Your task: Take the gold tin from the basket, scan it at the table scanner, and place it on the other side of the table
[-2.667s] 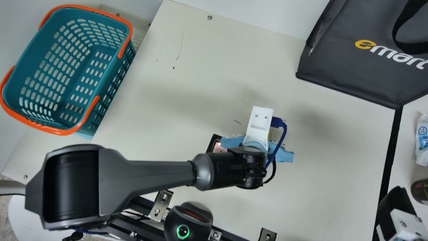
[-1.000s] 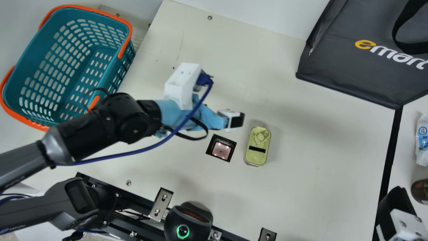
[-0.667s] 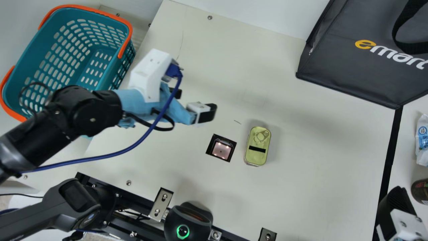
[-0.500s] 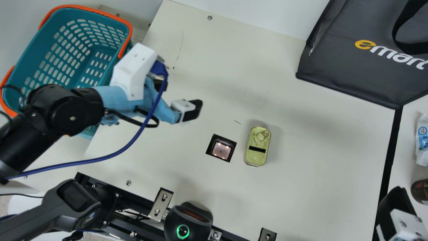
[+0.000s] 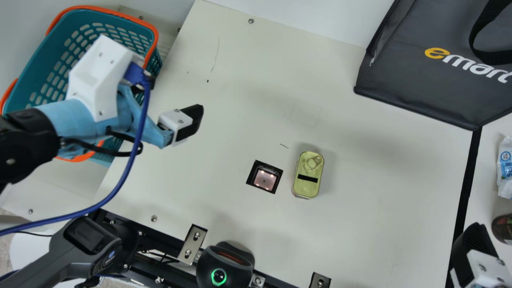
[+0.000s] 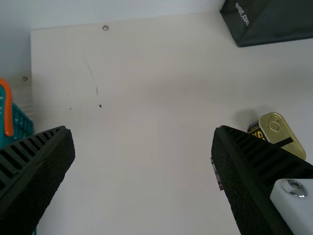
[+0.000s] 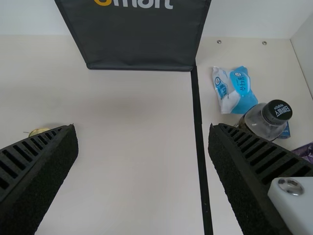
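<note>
Left gripper (image 6: pixel 141 128), spread wide, retreats toward the left edge of the table (image 5: pixel 240 100). Tin (image 5: pixel 308 175) lies leftward of the equally spread right gripper (image 7: pixel 143 127), long axis roughly toward the far edge.

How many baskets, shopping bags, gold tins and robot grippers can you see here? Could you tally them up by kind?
Baskets: 1, the teal basket
Shopping bags: 1, the dark bag
Gold tins: 1, the gold tin
Grippers: 2, left gripper and right gripper
Total: 5

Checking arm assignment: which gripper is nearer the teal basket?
Left. The left gripper hangs open beside the teal basket; the right gripper is across the table, by the black line.
</note>
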